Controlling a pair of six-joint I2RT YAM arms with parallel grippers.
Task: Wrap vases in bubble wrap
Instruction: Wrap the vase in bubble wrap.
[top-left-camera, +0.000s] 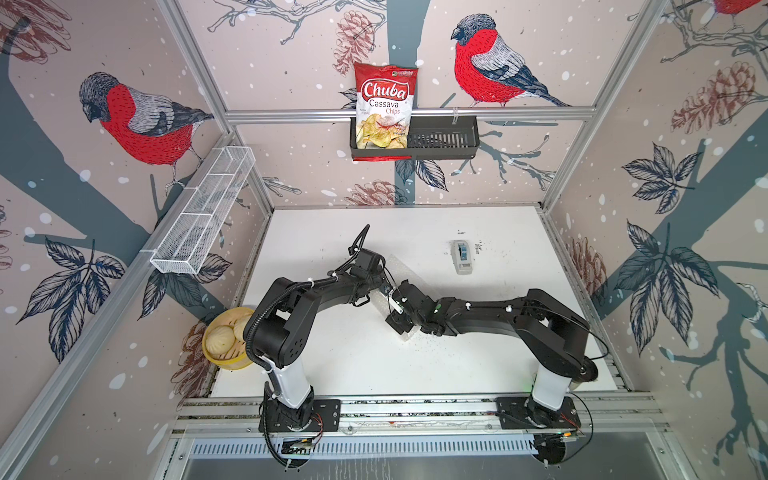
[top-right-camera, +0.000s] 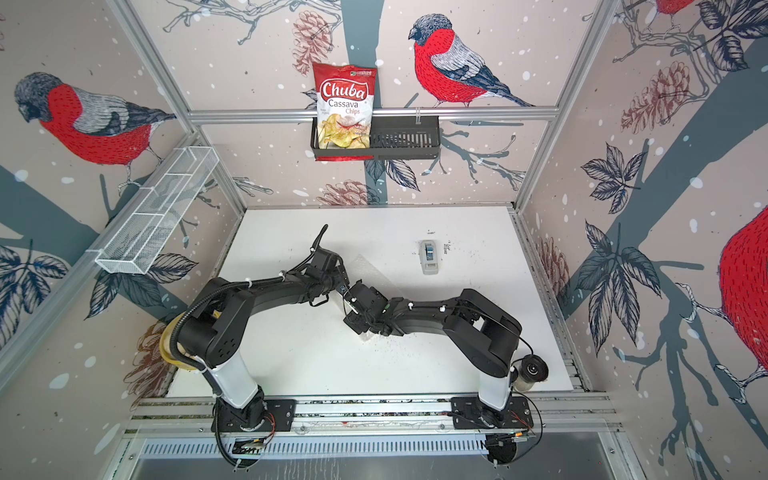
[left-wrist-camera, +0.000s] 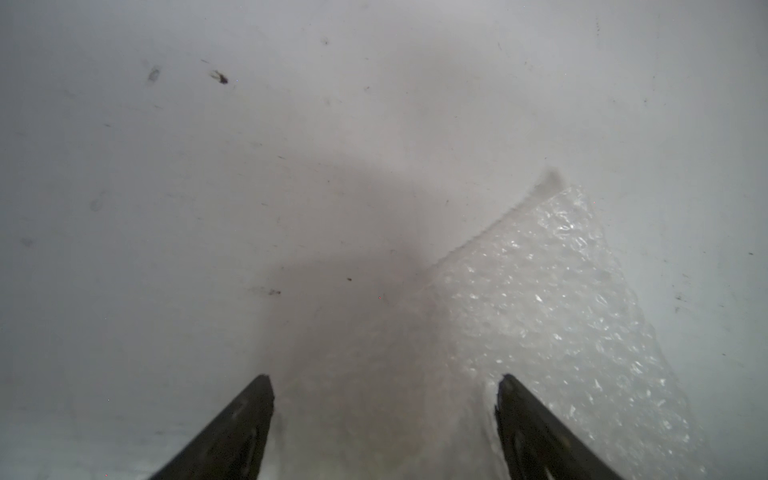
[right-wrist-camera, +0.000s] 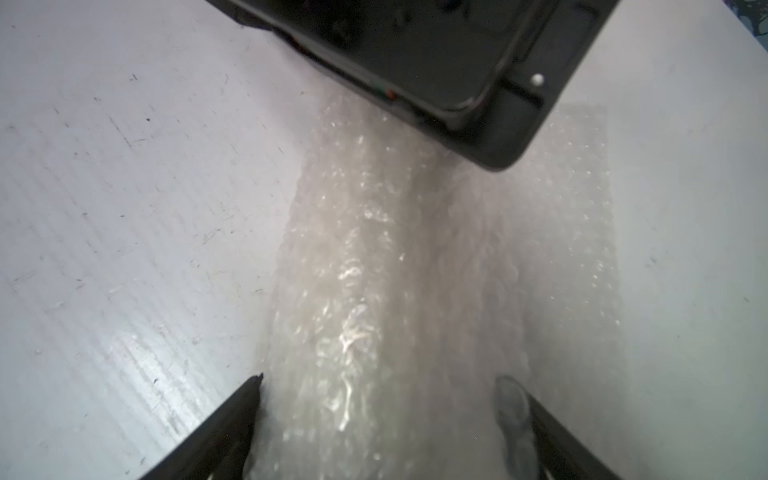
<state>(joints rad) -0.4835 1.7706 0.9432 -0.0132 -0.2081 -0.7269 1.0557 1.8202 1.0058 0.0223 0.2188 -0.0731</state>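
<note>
Desk: Whereabouts of the bubble wrap (right-wrist-camera: 365, 291)?
Field: Centre of the table (top-left-camera: 332, 365), partly rolled into a lumpy tube, flat flap spread beside it; in both top views largely hidden under the two wrists, ends peeking out toward twelve and five o'clock.
Desk: And the vase?
Field: Not to be made out through the cloudy plastic; impossible to place.
Desk: State of the left gripper (left-wrist-camera: 384, 376)?
Field: Jaws well apart, astride the shadowed wrap, one fingertip (left-wrist-camera: 513, 399) down on the bubbles; squeezing or merely straddling, impossible to tell.
Desk: And the right gripper (right-wrist-camera: 380, 378)?
Field: Spread wide around the tube, one finger (right-wrist-camera: 249, 399) just beside its edge, the opposite pad (right-wrist-camera: 513, 403) behind the tube's plastic, seen through it; nothing clamped.
Desk: Elsewhere?
Field: Grey-blue tape dispenser (top-left-camera: 462, 257) at two o'clock from the wrap, well apart; yellow basket of buns (top-left-camera: 230, 365) at the eight o'clock edge.
</note>
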